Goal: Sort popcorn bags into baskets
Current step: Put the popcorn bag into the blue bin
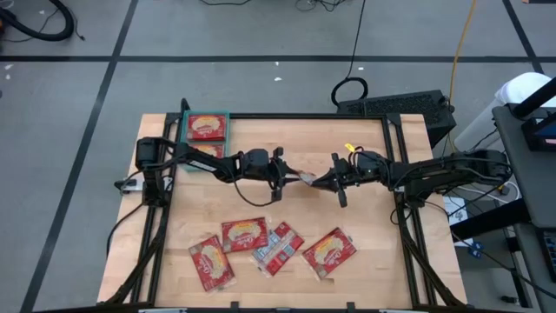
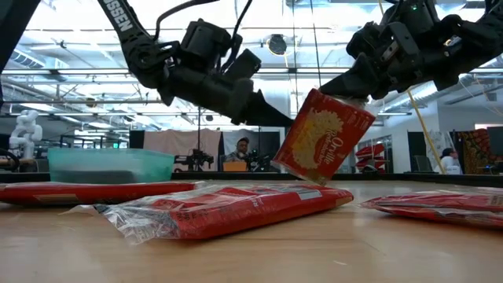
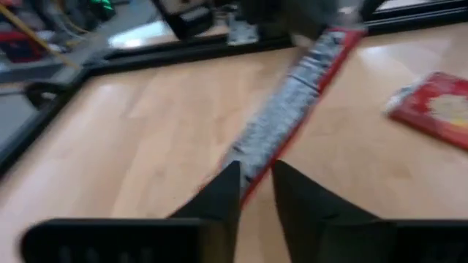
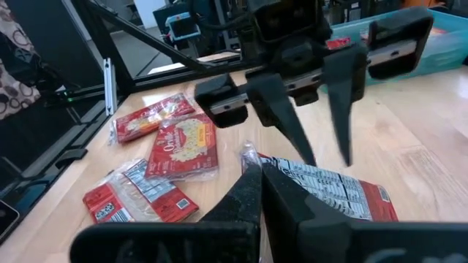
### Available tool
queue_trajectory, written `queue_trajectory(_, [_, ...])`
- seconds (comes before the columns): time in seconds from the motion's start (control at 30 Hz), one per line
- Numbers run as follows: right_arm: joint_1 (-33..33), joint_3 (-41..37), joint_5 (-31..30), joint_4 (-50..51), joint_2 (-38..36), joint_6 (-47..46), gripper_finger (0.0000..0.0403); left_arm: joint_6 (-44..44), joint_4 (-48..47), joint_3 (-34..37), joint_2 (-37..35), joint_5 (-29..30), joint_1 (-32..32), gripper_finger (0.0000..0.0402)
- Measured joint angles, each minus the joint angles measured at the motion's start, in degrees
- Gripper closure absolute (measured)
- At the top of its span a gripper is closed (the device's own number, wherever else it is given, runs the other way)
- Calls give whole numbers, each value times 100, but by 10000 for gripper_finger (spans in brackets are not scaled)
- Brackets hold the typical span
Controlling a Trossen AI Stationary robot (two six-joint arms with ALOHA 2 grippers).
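One held bag (image 2: pixel 322 141): it hangs above the middle of the table (image 1: pixel 365 217), tilted, clear of the wood. My right hand (image 1: pixel 328 181) is clamped tight on one end. My left hand (image 1: pixel 280 174) stands narrow, its fingers (image 3: pixel 227 190) on either side of the bag's other end with a sliver of gap showing. I read this as a handover. The tray sits on the left arm's side, so the bag has to pass to that arm to get there.

One tray (image 1: pixel 228 122): teal, at the table's far left corner, well apart from both hands. At least one bag in tray (image 1: pixel 207 127) lies flat in it, red face up. The left arm crosses over the rest of the tray, so I can't say what else it holds.

Four loose bags, near the front edge:
- bag one (image 1: pixel 211 261), red face up
- bag two (image 1: pixel 243 233), red face up
- bag three (image 1: pixel 278 248), mostly silver-and-blue
- bag four (image 1: pixel 328 252), red face up, a little apart from the others

View notes:
- The high view gives the layout, but the held bag is only a sliver there.
- The low view alone shows it off the table.
- The left wrist view shows it edge-on between my fingers.
- The right wrist view shows its printed silver back and my clamp on it.
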State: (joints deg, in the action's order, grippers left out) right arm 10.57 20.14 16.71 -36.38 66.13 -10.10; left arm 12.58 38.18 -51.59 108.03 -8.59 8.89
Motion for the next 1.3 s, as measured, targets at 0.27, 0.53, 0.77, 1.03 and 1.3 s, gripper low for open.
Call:
queue_trajectory(0.27, [0,0,-2,-35,0,-117,403,277,209,0,0,238,-77,158])
queue_trajectory(0.53, [0,2,-8,-125,0,-174,403,643,302,-144,442,-62,59,203])
queue_trajectory(0.77, [0,4,-188,-212,-2,-352,403,548,194,-326,714,-147,87,361])
queue_trajectory(1.03, [-2,155,-1258,-111,-223,100,328,273,-1938,-326,-384,294,351,378])
queue_trajectory(1.3, [-175,1282,-2144,1621,-113,806,190,1,-4281,-326,-1700,327,618,382])
